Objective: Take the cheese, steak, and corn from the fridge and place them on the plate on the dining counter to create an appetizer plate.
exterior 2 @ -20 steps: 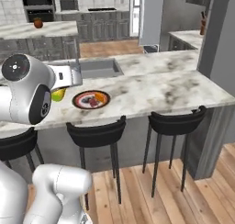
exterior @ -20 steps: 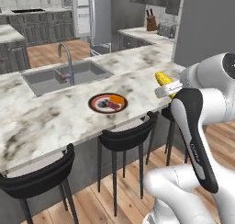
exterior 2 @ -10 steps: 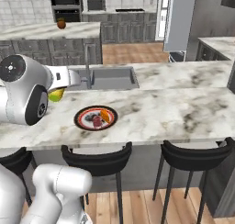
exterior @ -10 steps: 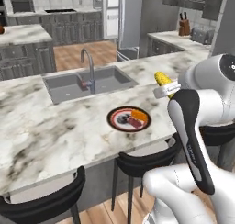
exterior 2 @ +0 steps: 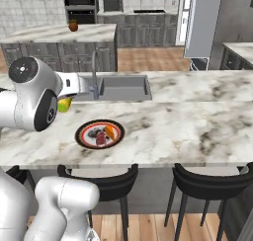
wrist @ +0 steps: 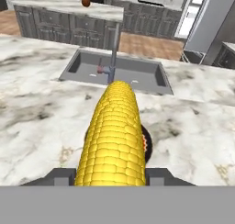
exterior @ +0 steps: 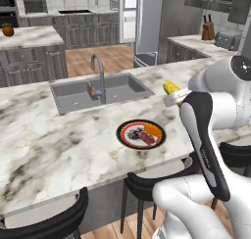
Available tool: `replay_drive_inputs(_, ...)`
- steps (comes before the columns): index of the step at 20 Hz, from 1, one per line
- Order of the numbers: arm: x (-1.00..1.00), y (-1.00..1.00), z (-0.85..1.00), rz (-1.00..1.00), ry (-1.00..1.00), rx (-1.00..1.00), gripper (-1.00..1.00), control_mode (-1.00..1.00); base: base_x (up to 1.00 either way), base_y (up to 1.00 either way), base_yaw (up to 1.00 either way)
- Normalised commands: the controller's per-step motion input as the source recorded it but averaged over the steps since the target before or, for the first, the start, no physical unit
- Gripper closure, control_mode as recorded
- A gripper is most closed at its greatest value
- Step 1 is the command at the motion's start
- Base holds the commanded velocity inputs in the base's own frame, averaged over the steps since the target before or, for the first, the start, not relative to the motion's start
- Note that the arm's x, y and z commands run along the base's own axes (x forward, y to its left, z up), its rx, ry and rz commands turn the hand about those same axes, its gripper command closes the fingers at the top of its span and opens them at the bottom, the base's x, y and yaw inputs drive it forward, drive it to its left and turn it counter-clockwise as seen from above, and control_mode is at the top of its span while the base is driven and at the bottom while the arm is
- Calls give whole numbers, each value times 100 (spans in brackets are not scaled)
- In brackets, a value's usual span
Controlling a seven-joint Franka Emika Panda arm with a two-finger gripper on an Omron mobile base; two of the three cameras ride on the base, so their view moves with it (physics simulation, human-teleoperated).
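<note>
**Corn in the grip, above the counter**

Closest to you, the gripper (wrist: 110, 175) is clamped on the corn (wrist: 112, 136), which runs lengthwise away from the hand camera, between the two fingers. From the left base view you see the cob's yellow tip (exterior: 171, 88) poking out past the white arm, held above the counter (exterior: 49, 145) and to the right of the plate (exterior: 140, 134). In the right base view only its green end (exterior 2: 63, 104) shows, under the arm's wrist (the fingers themselves are hidden behind the arm there).

Just beyond the corn, the plate sits on the marble near the counter's front edge, above the black stools (exterior 2: 101, 178). On it lie the steak (exterior: 145, 137) and the cheese (exterior: 152, 130), side by side and touching or nearly so; the right base view shows the same pair, steak (exterior 2: 101, 137) left, cheese (exterior 2: 110, 133) right. In the hand view the plate's dark rim (wrist: 146, 142) peeks out from behind the cob.

Further back is the grey sink (exterior: 100, 90) with its tap (exterior: 99, 76) set into the counter. Beyond it stands the fridge (exterior 2: 203, 22), across the wooden floor.
</note>
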Motion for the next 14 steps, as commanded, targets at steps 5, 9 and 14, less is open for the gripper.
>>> replay_drive_inputs(5,0,38,-31,-1,2,0,100,-100,0,0,0)
replay_drive_inputs(9,-4,34,-26,-9,7,0,100,-100,0,0,0)
replay_drive_inputs(14,-21,6,-44,-27,13,7,100,-100,0,0,0)
